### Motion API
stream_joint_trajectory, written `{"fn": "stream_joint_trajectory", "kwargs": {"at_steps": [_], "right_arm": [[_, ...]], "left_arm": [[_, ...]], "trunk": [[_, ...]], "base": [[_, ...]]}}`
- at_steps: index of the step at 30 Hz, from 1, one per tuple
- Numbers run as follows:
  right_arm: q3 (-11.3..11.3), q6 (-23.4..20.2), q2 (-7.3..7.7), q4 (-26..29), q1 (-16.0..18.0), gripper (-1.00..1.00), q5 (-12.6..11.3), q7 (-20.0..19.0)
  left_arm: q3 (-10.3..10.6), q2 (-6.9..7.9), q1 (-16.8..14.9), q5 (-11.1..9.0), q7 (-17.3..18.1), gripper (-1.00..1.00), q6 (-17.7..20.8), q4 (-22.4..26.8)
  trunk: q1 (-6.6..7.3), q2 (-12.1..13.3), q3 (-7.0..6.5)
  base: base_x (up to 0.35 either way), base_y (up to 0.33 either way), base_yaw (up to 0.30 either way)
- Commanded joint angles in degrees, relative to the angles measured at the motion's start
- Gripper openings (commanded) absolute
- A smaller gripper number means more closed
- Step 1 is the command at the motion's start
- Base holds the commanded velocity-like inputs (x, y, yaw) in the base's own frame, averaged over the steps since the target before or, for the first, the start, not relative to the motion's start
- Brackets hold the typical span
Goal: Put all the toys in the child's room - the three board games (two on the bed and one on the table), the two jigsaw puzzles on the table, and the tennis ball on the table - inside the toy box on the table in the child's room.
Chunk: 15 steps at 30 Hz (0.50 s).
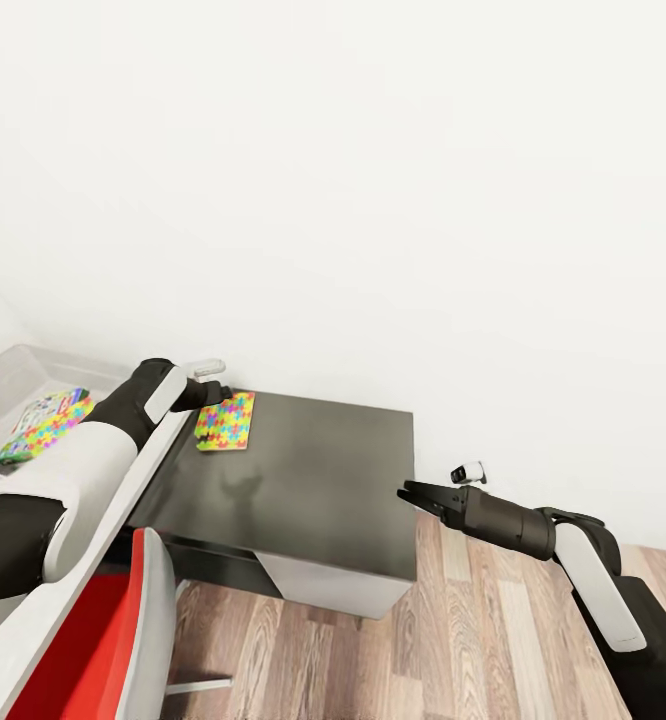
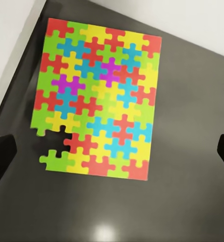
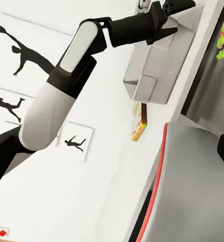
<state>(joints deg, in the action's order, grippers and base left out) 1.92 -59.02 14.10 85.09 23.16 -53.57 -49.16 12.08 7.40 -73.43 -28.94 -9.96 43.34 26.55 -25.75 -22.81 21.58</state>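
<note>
A multicoloured jigsaw puzzle (image 1: 225,420) (image 2: 99,98) lies flat on the dark table (image 1: 323,470), near its back left corner, with one piece gap at an edge. My left gripper (image 1: 220,393) (image 2: 112,154) hovers open just above the puzzle, with a fingertip (image 2: 1,156) on either side of it. To the left sits the pale grey toy box (image 1: 8,375), holding another jigsaw puzzle (image 1: 43,435) and a board game (image 1: 53,405) with a printed cover. My right gripper (image 1: 410,490) hangs open and empty past the table's right edge.
A red chair (image 1: 103,640) with a grey frame stands at the front left, under my left arm. A white wall runs right behind the table. Wood-plank floor (image 1: 453,640) lies in front and to the right.
</note>
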Motion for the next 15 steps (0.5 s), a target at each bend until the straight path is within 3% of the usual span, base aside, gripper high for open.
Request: {"fn": "stream_joint_trajectory", "kwargs": {"at_steps": [1, 15], "right_arm": [[0.0, -0.2, 0.04, 0.0, 0.1, 1.00, 0.0, -0.1], [0.0, -0.2, 0.05, 0.0, 0.0, 1.00, 0.0, -0.1]], "left_arm": [[0.4, 0.07, 0.0, -0.6, -0.4, 1.00, 0.2, 0.1], [0.4, 0.14, 0.0, -0.6, -0.1, 1.00, 0.2, 0.1]], "trunk": [[-0.03, -0.1, 0.19], [-0.03, -0.1, 1.51]], "base": [[0.000, 0.000, 0.041], [0.000, 0.000, 0.057]]}}
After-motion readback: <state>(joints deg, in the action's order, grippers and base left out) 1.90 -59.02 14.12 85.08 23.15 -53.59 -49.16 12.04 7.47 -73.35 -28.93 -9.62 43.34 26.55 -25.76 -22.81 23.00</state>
